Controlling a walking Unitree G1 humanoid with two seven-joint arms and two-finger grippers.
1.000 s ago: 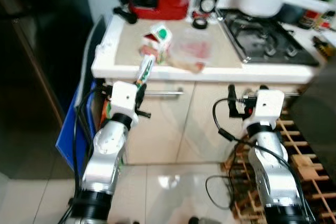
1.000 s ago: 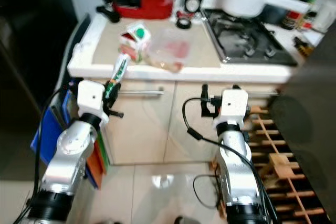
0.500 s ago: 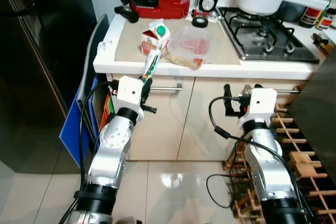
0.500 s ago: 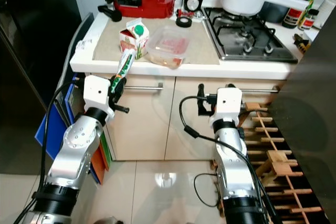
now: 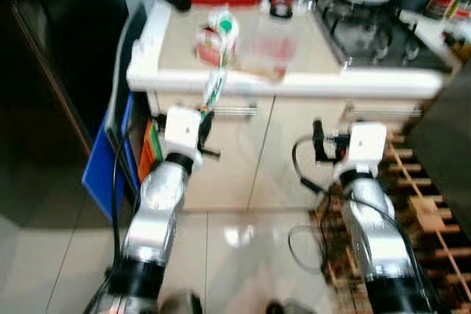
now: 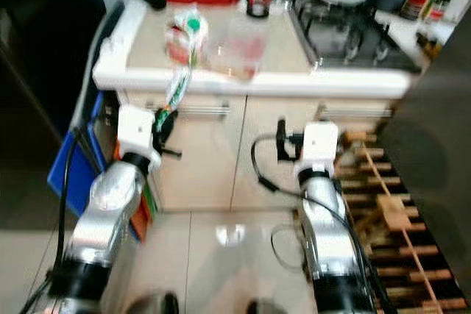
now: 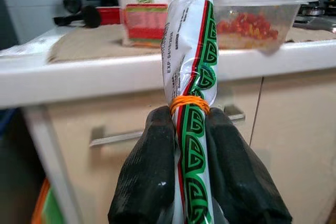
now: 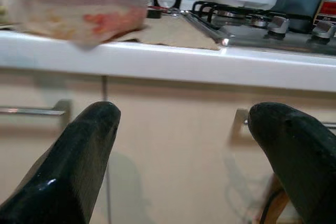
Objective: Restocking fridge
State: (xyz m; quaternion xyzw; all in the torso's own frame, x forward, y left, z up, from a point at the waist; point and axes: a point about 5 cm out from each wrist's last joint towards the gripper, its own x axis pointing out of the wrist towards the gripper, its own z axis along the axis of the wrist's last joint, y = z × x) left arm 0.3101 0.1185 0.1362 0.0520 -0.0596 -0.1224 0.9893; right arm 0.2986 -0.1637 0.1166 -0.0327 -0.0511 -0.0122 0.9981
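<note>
Kitchen counter (image 5: 221,79) view's gone blurry vs 0.5 s ago (camera moving), left gripper (image 7: 189,140) stays clamped on packet (image 7: 190,77), right gripper (image 8: 184,145) spread apart w/ nothing, so fridge trip's underway.

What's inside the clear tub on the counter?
The clear tub holds red pieces over something pale, possibly chopped food. Its cloudy wall hides what exactly; the packet in the left gripper covers at most its left edge.
</note>
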